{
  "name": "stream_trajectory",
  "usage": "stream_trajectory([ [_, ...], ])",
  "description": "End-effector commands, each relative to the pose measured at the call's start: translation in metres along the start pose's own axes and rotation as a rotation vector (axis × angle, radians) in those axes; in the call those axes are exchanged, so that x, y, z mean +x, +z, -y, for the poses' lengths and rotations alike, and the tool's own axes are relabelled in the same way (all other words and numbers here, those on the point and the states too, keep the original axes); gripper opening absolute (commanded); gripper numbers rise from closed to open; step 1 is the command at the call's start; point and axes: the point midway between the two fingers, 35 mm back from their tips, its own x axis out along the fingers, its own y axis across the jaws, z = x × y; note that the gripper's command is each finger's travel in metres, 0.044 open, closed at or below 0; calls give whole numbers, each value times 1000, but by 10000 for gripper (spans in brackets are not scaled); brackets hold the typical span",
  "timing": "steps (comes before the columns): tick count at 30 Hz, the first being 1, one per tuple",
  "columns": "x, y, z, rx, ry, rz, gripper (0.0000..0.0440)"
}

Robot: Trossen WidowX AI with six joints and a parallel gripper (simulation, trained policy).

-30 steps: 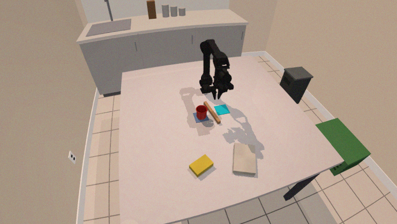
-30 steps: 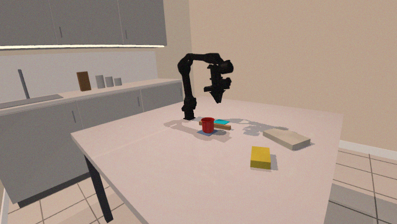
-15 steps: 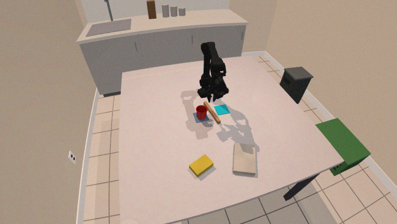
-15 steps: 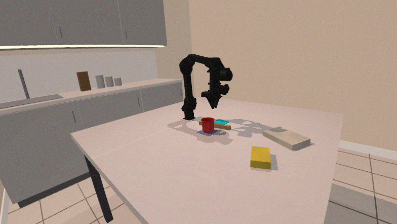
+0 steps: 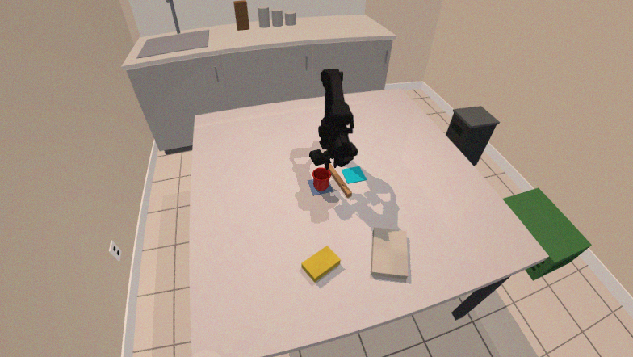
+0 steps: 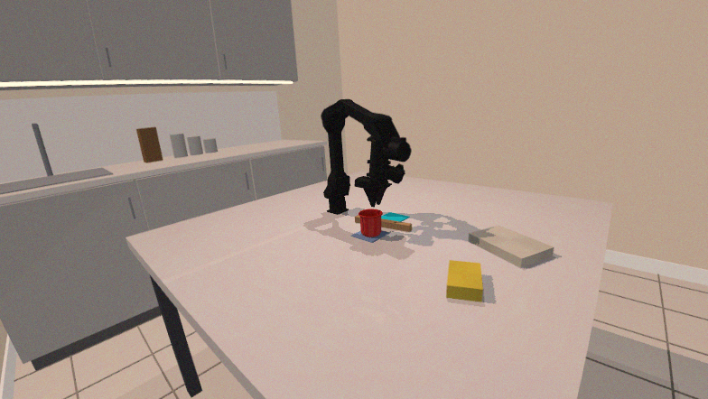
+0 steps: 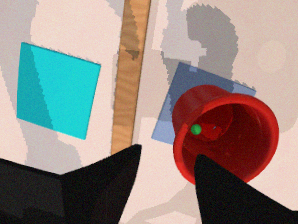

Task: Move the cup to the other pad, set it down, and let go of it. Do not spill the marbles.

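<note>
Above the pale table (image 5: 248,199) (image 6: 297,297), near the red cup (image 5: 321,181) (image 6: 370,224) (image 7: 200,102), hovering with the black gripper (image 5: 331,166) (image 6: 375,204) (image 7: 168,156) pointed down, partly open, with nothing between its fingers. On the blue pad (image 5: 316,192) (image 6: 371,238) (image 7: 177,95), standing upright as a cup, mouth up, with a green marble (image 7: 196,129) inside; too unclear to count any others. Between that pad and the cyan one (image 5: 354,174) (image 6: 395,217) (image 7: 59,92), lying flat as a wooden strip (image 5: 341,182) (image 6: 396,225) (image 7: 131,85). Well apart from the cup, resting as a yellow block (image 5: 320,262) (image 6: 464,280) and a beige slab (image 5: 389,252) (image 6: 510,244).

Lowered toward the table and carried sideways from the cyan pad's (image 5: 354,174) (image 6: 395,217) (image 7: 57,92) side, bringing the gripper (image 5: 331,165) (image 6: 376,204) (image 7: 168,156) nearer the red cup (image 5: 321,179) (image 6: 370,224) (image 7: 227,137). Shifted likewise toward the cup's side in the top view, with the gripper's descent: part of the arm's shadow (image 5: 391,217) (image 6: 423,239).
</note>
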Motion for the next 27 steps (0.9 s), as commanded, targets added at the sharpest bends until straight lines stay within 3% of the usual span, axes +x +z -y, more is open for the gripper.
stream_trajectory([
  [1,15,-4,2,-28,5,-28,167],
  [15,63,-7,5,-155,31,-54,177],
  [16,66,-7,5,-168,32,-52,169],
  [23,75,-10,6,-271,37,-53,5],
  [27,72,-11,7,-322,42,-49,0],
])
